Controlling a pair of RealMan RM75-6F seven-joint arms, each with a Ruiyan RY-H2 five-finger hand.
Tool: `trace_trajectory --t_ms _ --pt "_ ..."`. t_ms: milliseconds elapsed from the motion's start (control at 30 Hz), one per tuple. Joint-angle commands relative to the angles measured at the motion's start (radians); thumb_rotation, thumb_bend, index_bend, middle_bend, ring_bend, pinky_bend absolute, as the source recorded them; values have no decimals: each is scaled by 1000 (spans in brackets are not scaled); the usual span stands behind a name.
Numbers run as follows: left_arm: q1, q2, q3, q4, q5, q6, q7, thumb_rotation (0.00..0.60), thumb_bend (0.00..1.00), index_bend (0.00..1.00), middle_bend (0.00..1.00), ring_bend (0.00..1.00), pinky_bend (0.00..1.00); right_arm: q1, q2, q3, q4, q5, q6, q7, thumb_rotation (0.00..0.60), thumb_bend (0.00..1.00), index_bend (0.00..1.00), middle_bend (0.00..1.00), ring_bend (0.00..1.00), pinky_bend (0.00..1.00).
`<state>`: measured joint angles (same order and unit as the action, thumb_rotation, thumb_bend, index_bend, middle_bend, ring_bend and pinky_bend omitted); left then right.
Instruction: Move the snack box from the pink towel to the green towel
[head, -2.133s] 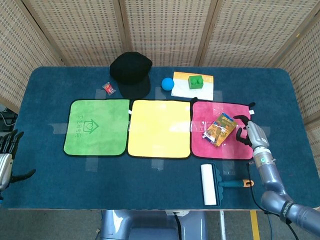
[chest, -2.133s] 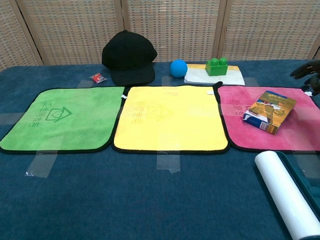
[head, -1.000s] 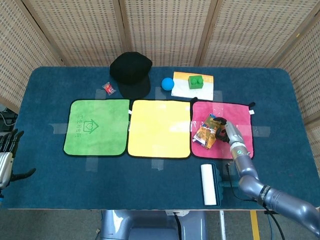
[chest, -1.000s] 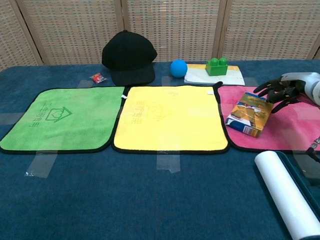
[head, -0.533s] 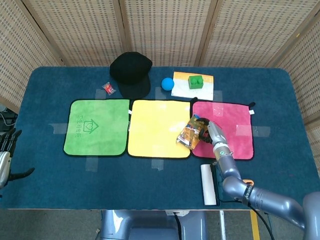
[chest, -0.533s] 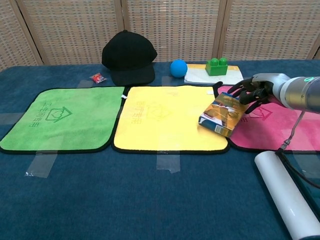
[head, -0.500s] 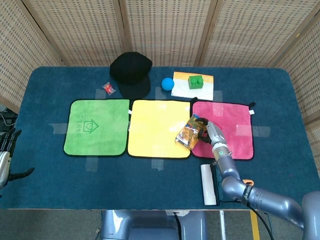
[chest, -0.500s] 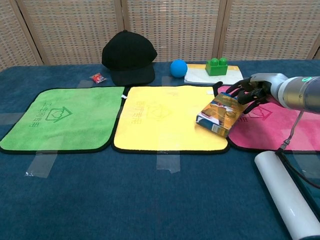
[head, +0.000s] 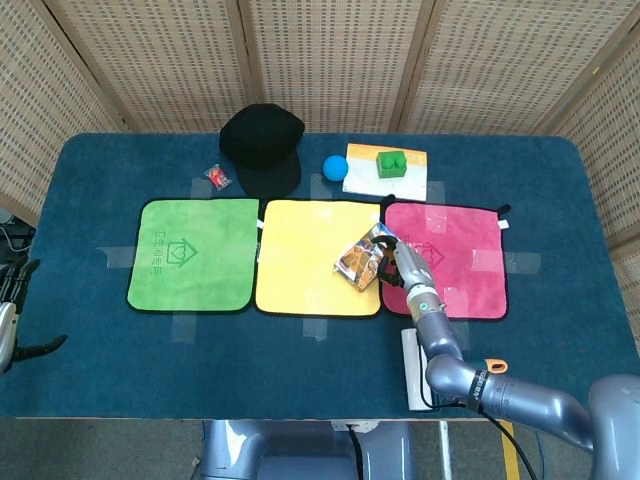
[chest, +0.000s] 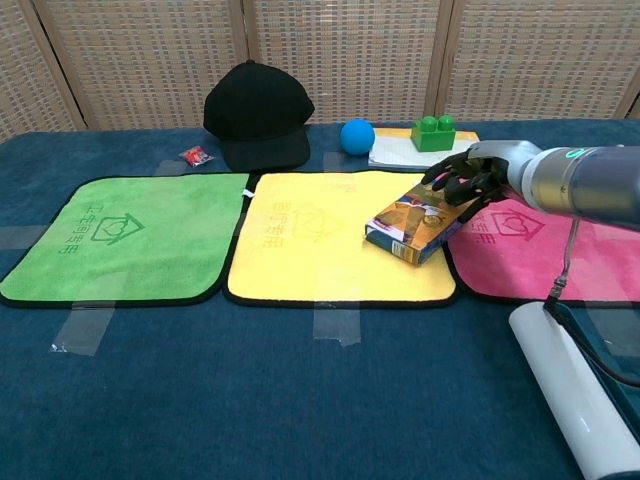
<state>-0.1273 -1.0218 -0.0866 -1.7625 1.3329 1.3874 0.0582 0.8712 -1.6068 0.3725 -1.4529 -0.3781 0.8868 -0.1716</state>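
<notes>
Snack box carried over the yellow towel, on its way to the green one.

The right hand (chest: 462, 182) grips the snack box (chest: 418, 221) by its right end, fingers wrapped over the top, so the box hangs tilted above the right part of the yellow towel (chest: 330, 235), off the pink towel (chest: 545, 250); gripping the end likely leaves the long body free to be laid flat on the green towel (chest: 120, 240), well to the left. The chest view shows this grip clearly. Only the head view shows the left hand (head: 10, 300), at the table's left edge; it is open.
</notes>
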Motion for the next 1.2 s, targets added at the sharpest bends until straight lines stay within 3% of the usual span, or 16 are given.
trace_trajectory --t_ms 33,533,1000,1200 --pt "-1 1 -1 0 -3 -2 -2 600 0 0 0 0 0 23 -21 4 13 16 13 -25 600 999 252 232 194 324" --pt "-6 7 -2 0 -13 -16 -16 600 0 0 0 0 0 118 -111 25 55 58 23 -123 600 999 252 232 194 324" --pt "-6 15 -3 7 -24 -26 -42 600 0 0 0 0 0 211 -227 72 203 101 -6 -175 600 999 252 233 194 323" --pt "-8 17 -10 15 -41 -32 -53 600 0 0 0 0 0 209 -199 103 145 69 3 -165 600 998 252 233 194 321"
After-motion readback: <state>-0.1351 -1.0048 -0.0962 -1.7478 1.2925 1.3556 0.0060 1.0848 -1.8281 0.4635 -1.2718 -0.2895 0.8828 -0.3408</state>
